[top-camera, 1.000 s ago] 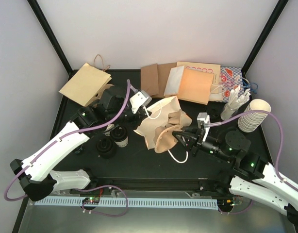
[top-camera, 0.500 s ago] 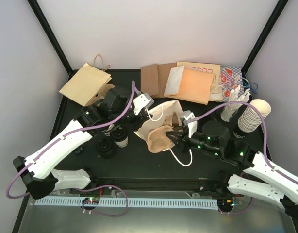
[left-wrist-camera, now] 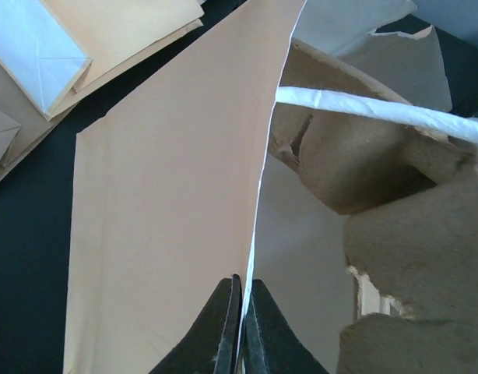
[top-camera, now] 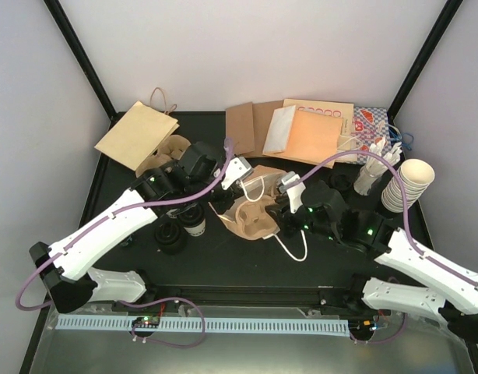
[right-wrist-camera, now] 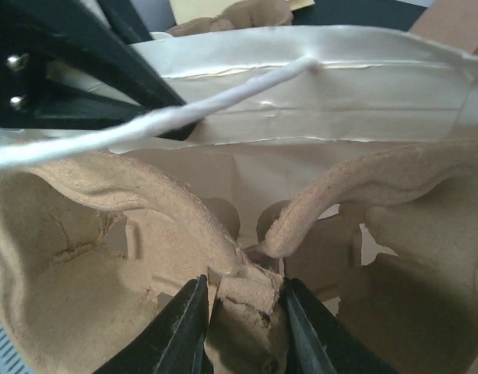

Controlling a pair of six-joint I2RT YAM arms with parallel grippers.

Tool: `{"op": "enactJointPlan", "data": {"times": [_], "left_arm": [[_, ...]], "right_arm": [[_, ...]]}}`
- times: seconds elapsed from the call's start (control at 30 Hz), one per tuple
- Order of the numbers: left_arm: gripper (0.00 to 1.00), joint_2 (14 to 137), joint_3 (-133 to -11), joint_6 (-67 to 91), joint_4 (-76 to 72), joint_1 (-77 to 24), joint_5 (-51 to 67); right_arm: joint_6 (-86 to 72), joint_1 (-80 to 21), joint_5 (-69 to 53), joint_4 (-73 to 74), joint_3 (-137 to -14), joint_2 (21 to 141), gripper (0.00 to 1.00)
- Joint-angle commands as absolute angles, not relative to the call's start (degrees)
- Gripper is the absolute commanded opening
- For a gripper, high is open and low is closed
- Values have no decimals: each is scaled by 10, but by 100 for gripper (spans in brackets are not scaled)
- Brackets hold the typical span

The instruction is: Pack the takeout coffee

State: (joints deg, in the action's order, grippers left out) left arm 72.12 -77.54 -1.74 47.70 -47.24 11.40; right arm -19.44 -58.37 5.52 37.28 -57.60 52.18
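Two takeout coffee cups with black lids stand left of centre, one (top-camera: 195,224) upright and the other (top-camera: 170,238) just nearer. A cream paper bag (top-camera: 258,195) with white cord handles is held upright mid-table. My left gripper (top-camera: 245,179) is shut on the bag's upper edge (left-wrist-camera: 251,234), and its fingertips (left-wrist-camera: 223,312) pinch the sheet thin. My right gripper (top-camera: 276,220) is shut on the middle ridge (right-wrist-camera: 247,292) of a brown pulp carrier (right-wrist-camera: 83,273) that sits in the bag's mouth. Neither gripper touches the cups.
Flat paper bags (top-camera: 313,136) lie along the back, and a brown handled bag (top-camera: 136,134) sits at back left. A stack of lidless cream cups (top-camera: 406,185) and white cutlery (top-camera: 375,167) stand at the right. A loose handle cord (top-camera: 295,248) trails toward the front.
My right arm has swung left and pushed the pulp carrier deeper into the bag. The left gripper has drifted down with the bag's edge in it. The cups have not moved.
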Motion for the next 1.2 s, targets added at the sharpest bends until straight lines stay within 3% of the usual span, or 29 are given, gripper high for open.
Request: {"op": "enactJointPlan", "data": {"times": [0.0,0.73,1.17], "left_arm": [[2,726,-796,-33,487,-486,86],[2,756,-815,-31,498,-510,44],[2,774,-823,-28,522,-529,38]], "right_arm": [[-194,-580,126,409,-605,546,28],[-219,-659,285,418,-558,589,30],[-288,-669,354,383,-553,539,30]]}}
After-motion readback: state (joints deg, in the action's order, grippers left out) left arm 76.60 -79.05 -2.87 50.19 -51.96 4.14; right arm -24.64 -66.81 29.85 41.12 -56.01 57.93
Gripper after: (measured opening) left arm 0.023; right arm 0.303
